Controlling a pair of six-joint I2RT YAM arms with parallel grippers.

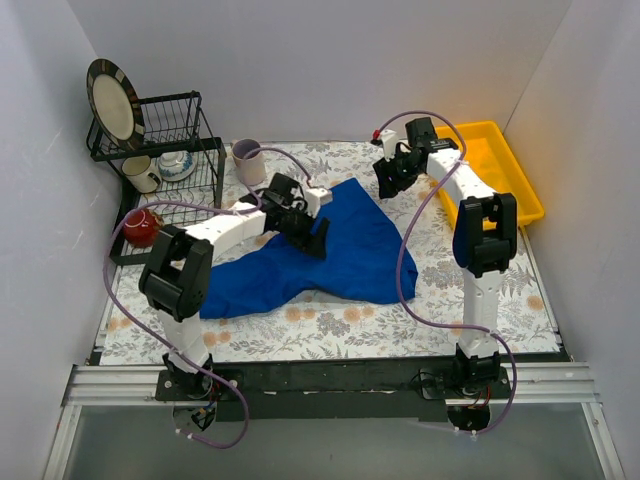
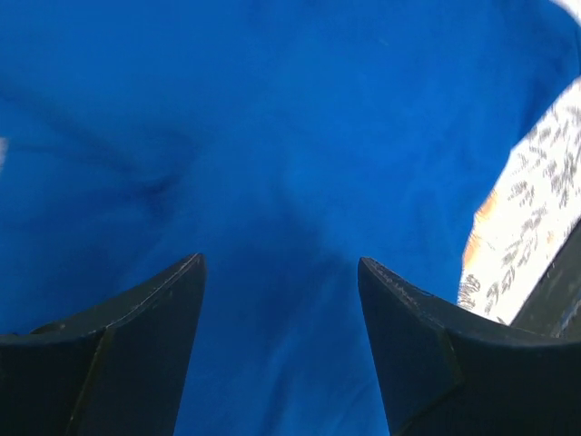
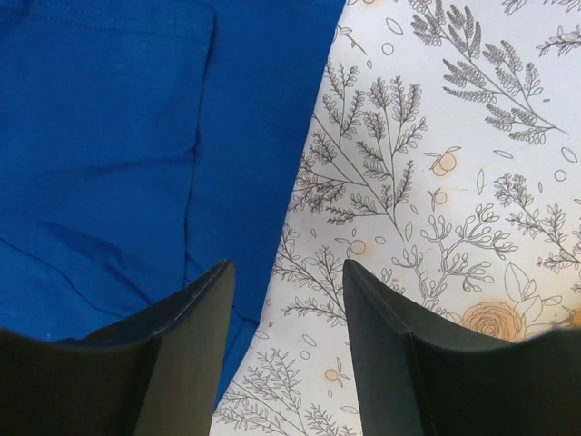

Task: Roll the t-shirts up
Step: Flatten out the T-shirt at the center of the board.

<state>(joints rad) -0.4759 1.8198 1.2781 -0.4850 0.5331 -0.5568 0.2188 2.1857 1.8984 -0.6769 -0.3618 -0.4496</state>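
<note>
A royal-blue t-shirt (image 1: 330, 255) lies crumpled on the floral tablecloth in the middle of the table; no lettering shows. My left gripper (image 1: 312, 238) hangs over the shirt's middle, jaws open and empty, with blue fabric (image 2: 272, 163) filling the left wrist view between its fingers (image 2: 154, 318). My right gripper (image 1: 386, 180) is open and empty above the shirt's far right edge (image 3: 136, 154). One finger (image 3: 195, 318) is over the fabric, the other over bare cloth.
A yellow tray (image 1: 500, 170) stands at the back right. A black dish rack (image 1: 165, 150) with a plate and cups stands at the back left, a red mug (image 1: 142, 227) in front of it. A grey mug (image 1: 248, 160) sits behind the shirt.
</note>
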